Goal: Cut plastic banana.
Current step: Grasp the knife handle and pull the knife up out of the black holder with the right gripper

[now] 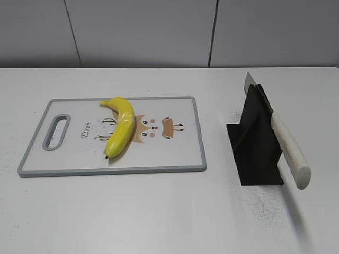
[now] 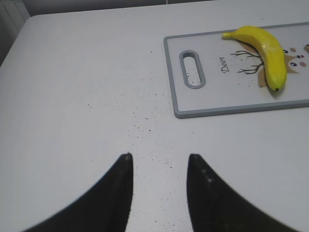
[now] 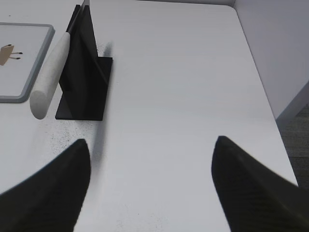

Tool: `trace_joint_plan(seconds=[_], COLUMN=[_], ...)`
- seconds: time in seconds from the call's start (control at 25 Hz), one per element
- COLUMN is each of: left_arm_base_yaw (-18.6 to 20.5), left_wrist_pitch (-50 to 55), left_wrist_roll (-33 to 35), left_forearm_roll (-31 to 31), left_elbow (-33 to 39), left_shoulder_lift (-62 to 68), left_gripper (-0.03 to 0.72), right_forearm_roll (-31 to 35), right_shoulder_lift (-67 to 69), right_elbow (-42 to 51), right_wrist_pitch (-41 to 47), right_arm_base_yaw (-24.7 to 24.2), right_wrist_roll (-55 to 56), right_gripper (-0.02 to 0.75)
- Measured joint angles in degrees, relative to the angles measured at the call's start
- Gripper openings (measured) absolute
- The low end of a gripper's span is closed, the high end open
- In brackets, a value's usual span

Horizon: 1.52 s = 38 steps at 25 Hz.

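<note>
Knife (image 1: 288, 148) seated in black stand (image 1: 254, 143); stand tip-over risked if handle pulled sideways. Plastic banana (image 1: 121, 126) unrestrained on cutting board (image 1: 180, 153); roll expected. Left gripper (image 2: 159, 162) narrowly parted, right gripper (image 3: 150, 159) wide, both empty.

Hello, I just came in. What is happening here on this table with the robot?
Nothing is being handled at this moment. The glossy yellow plastic banana lies uncut on the white cutting board with a grey rim. The knife with a white handle sits in its black stand, to the right of the board. The left gripper and the right gripper are both open and empty, above bare table. The cutting has not started.
</note>
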Motion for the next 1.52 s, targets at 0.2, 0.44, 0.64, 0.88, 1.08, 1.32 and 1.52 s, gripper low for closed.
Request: trace_joint_plan(seconds=[0.2,0.44,0.64,0.88,1.08,1.32,1.52], left_arm_base_yaw=[0.00,0.00,0.00,0.00,0.00,0.00,0.00], left_wrist_pitch=[0.00,0.00,0.00,0.00,0.00,0.00,0.00], left_wrist_roll=[0.00,0.00,0.00,0.00,0.00,0.00,0.00], left_forearm_roll=[0.00,0.00,0.00,0.00,0.23,0.42,0.42], left_elbow=[0.00,0.00,0.00,0.00,0.00,0.00,0.00], left_shoulder_lift=[0.00,0.00,0.00,0.00,0.00,0.00,0.00], left_gripper=[0.345,0.341,0.315,0.297,0.284,0.340,0.546], right_forearm_roll=[0.00,0.00,0.00,0.00,0.00,0.00,0.00], right_shoulder_lift=[0.00,0.00,0.00,0.00,0.00,0.00,0.00], right_elbow=[0.00,0.00,0.00,0.00,0.00,0.00,0.00], right_wrist_pitch=[0.00,0.00,0.00,0.00,0.00,0.00,0.00], right_arm_base_yaw=[0.00,0.00,0.00,0.00,0.00,0.00,0.00], right_wrist_roll=[0.00,0.00,0.00,0.00,0.00,0.00,0.00], right_gripper=[0.591,0.591,0.591,0.591,0.591,0.591,0.591])
